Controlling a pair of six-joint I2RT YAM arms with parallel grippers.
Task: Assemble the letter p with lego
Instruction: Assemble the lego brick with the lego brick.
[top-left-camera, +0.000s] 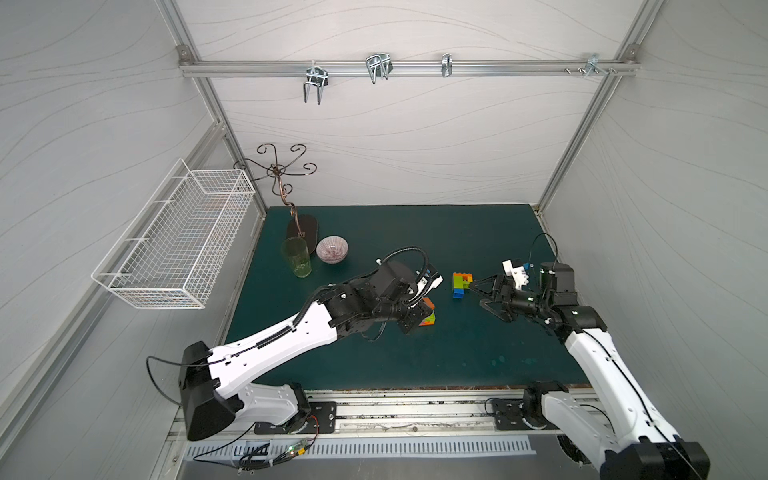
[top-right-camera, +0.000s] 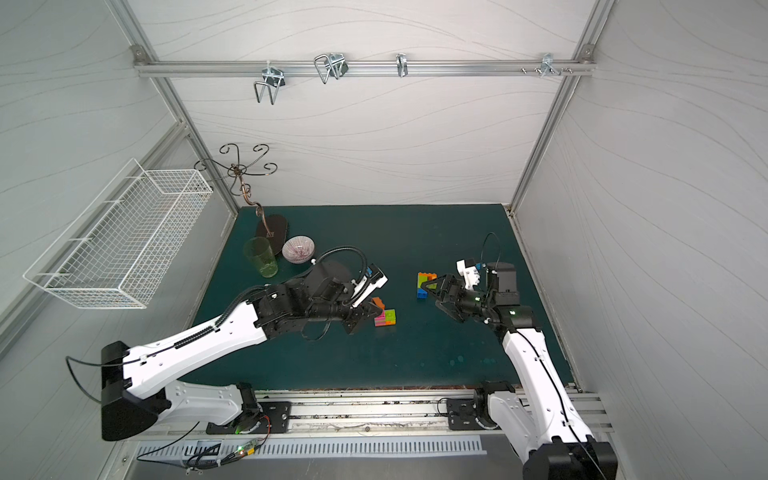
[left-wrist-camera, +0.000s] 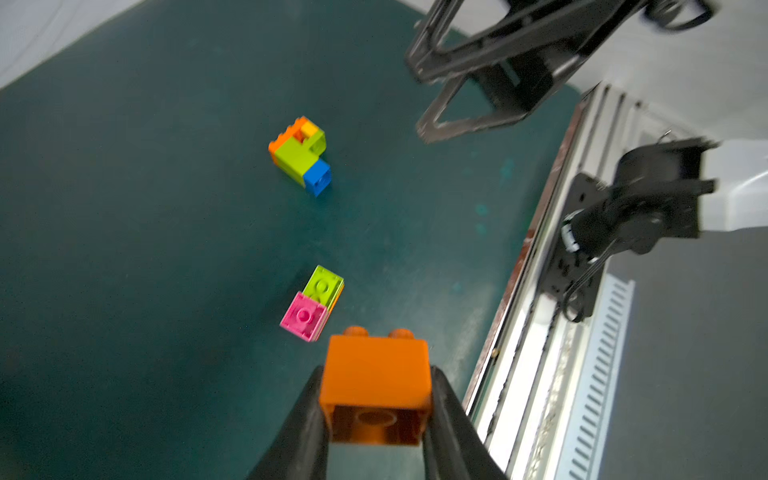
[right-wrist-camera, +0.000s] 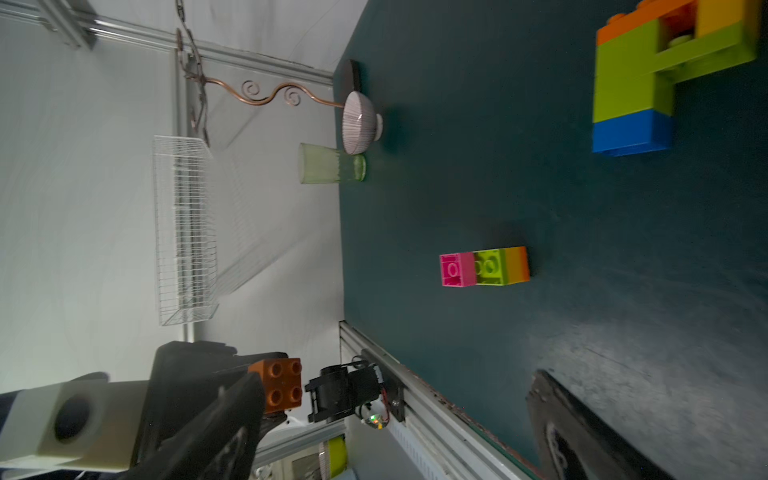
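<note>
My left gripper (left-wrist-camera: 376, 376) is shut on an orange lego brick (left-wrist-camera: 376, 386), held a little above the green mat; the brick also shows in a top view (top-right-camera: 377, 302). Just beyond it lies a short stack of magenta, lime and orange bricks (left-wrist-camera: 313, 301) (top-right-camera: 385, 318). Farther right sits a joined piece of orange, lime, yellow and blue bricks (top-left-camera: 460, 284) (right-wrist-camera: 640, 79). My right gripper (top-left-camera: 478, 295) stands open right beside that piece, its jaws wide and nothing between them.
A striped bowl (top-left-camera: 331, 249), a green glass (top-left-camera: 296, 257) and a curled metal stand (top-left-camera: 286, 183) stand at the mat's back left. A white wire basket (top-left-camera: 174, 245) hangs on the left wall. The metal rail (top-left-camera: 415, 409) runs along the front edge.
</note>
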